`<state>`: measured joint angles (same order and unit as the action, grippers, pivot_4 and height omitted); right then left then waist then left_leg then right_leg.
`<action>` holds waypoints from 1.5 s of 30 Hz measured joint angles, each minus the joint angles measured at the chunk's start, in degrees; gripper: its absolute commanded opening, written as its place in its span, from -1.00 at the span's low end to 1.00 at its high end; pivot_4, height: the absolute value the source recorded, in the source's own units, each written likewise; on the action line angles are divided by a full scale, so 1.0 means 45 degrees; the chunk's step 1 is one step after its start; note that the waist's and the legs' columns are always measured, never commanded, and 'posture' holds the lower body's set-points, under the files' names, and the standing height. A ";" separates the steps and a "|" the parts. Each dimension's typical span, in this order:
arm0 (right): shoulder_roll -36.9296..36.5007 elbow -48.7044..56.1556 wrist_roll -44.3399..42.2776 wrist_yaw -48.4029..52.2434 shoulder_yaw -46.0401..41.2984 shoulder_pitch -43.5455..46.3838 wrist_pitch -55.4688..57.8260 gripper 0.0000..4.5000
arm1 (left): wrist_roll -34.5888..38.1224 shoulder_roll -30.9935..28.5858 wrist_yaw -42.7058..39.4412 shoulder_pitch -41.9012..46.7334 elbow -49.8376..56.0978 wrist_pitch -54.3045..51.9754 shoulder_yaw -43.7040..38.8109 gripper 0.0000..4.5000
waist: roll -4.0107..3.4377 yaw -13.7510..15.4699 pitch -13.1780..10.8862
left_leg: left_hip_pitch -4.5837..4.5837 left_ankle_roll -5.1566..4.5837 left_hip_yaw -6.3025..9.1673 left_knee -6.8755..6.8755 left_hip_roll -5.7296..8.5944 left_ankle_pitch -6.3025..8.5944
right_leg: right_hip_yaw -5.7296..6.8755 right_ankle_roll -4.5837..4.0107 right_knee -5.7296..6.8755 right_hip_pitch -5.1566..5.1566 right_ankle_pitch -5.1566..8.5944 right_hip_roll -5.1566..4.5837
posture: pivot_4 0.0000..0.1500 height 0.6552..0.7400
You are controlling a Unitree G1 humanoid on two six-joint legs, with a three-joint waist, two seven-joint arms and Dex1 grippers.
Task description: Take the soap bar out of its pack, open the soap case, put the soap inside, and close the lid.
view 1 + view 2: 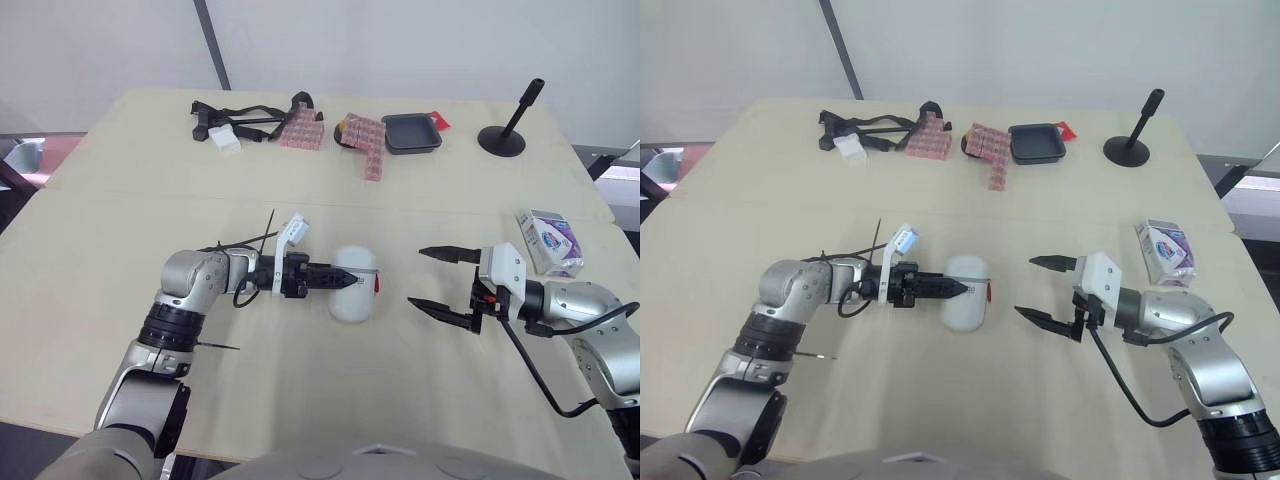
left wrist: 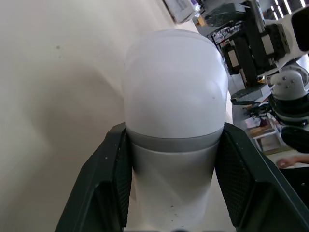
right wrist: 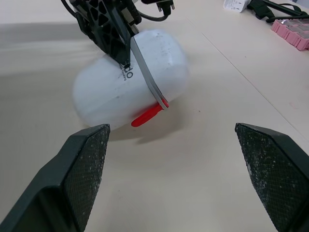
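Left fingers [image 2: 108, 183] clamp the soap case [image 1: 355, 290] (near end hidden).

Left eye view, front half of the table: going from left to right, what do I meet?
soap case, clamped in the left pincer → right pincer, open and holding nothing → soap pack near the table's right edge.

Small dark print on the white soap case [image 3: 145, 63] reads roughly "do", the rest hidden, while lettering on the purple-and-white soap pack [image 1: 548, 240] is too small to read.
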<state>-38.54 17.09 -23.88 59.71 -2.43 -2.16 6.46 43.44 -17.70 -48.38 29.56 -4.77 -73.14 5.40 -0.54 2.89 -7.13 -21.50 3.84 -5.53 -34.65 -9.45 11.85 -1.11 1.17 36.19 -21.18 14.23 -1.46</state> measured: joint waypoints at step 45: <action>0.0185 -0.0456 -0.0029 -0.0482 0.0321 0.0481 0.0796 1.00 | -0.4151 -0.3884 -0.2900 -0.1125 -0.0594 1.0626 0.2211 0.99 | -0.0038 -0.0209 -0.0036 | 0.0032 0.0054 0.0032 0.0353 0.0022 -0.0151 | 0.0109 -0.0031 -0.0287 0.0044 -0.0034 -0.0008 | 1.00 1.00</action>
<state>-37.71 15.04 -24.01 57.54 -0.99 0.01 10.04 24.76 -35.18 -61.43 24.49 -7.44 -25.32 15.35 -0.71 1.95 -7.29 -21.35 4.09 -5.39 -33.06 -9.35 11.17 -0.62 1.03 34.90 -20.98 14.07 -1.50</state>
